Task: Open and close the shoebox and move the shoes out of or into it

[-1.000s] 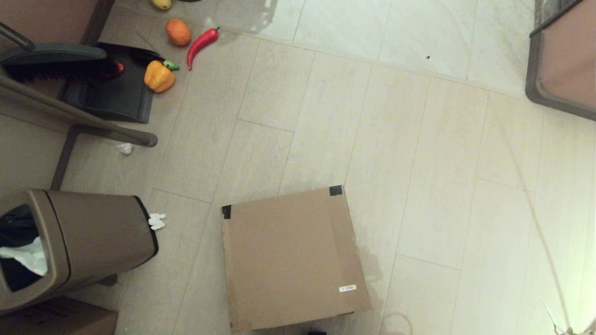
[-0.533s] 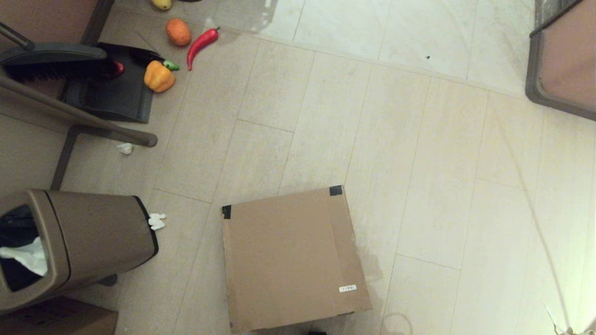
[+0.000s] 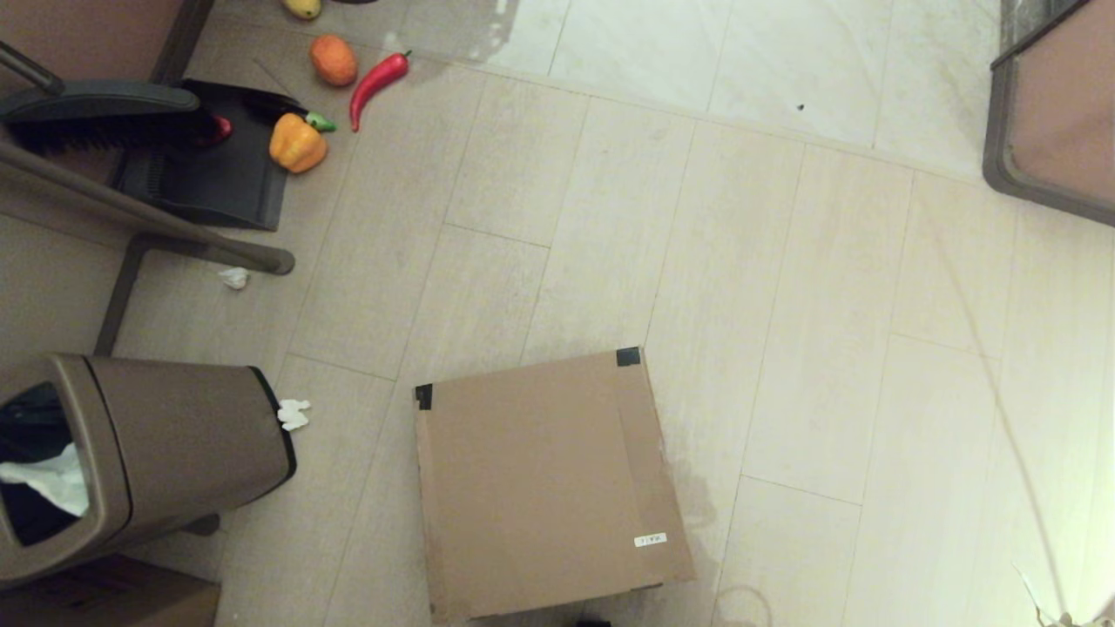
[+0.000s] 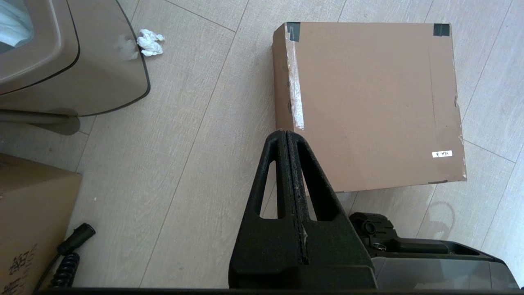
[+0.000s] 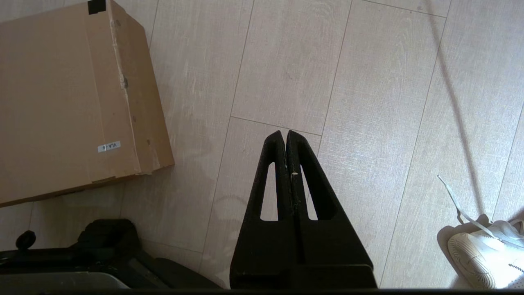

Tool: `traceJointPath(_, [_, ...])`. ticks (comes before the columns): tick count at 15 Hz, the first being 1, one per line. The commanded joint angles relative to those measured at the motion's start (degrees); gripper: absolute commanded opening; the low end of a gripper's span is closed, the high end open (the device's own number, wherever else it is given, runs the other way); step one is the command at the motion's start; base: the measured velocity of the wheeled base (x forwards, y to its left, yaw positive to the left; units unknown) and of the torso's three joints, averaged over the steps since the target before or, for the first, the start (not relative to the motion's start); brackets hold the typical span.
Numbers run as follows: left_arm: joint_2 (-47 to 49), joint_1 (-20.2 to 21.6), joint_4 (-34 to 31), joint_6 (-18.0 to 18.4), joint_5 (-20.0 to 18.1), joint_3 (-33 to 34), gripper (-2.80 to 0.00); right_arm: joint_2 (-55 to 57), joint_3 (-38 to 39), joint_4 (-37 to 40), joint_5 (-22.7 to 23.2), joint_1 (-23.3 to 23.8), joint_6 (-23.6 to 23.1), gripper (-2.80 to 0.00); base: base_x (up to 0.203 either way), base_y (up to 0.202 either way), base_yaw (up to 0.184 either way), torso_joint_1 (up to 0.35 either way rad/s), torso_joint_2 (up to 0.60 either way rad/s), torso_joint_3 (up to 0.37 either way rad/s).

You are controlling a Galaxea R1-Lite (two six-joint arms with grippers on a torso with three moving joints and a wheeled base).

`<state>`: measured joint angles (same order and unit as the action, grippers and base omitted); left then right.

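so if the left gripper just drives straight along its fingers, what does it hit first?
Probably the shoebox: the shut left gripper points at its near left corner, the tips overlapping that edge in the left wrist view. Height is unclear, so it could meet the lid top or the side wall.

From my feed: plain brown cardboard shoebox [image 3: 544,488] with black tape corners [image 3: 628,356] and a white sticker [image 3: 651,540], brown plastic bin [image 3: 148,453] on the left, far-left red chili [image 3: 376,80] and orange bell pepper [image 3: 297,144], pale beige wood-grain floor [image 3: 827,305].

shoebox [image 3: 544,488] lid shut, contents hidden, sticker [image 3: 651,540] text illegible
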<state>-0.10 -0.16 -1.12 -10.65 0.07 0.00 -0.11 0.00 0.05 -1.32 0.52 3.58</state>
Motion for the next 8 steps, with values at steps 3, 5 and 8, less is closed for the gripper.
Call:
traceJointPath(3, [0.0, 0.0, 0.0, 0.5, 0.0, 0.8, -2.80, 0.1, 0.0, 0.2, 0.1, 0.0, -0.2, -2.80, 0.000, 0.000, 0.000, 0.000, 0.00, 0.000])
traceJointPath(5, [0.1, 0.1, 0.1, -0.4, 0.1, 0.8, -2.80, 0.1, 0.0, 0.2, 0.1, 0.0, -0.2, -2.80, 0.000, 0.000, 0.000, 0.000, 0.00, 0.000])
traceJointPath(8, [0.1, 0.1, 0.1, -0.4, 0.1, 0.8, -2.80, 0.1, 0.0, 0.2, 0.1, 0.0, -0.2, -2.80, 0.000, 0.000, 0.000, 0.000, 0.00, 0.000])
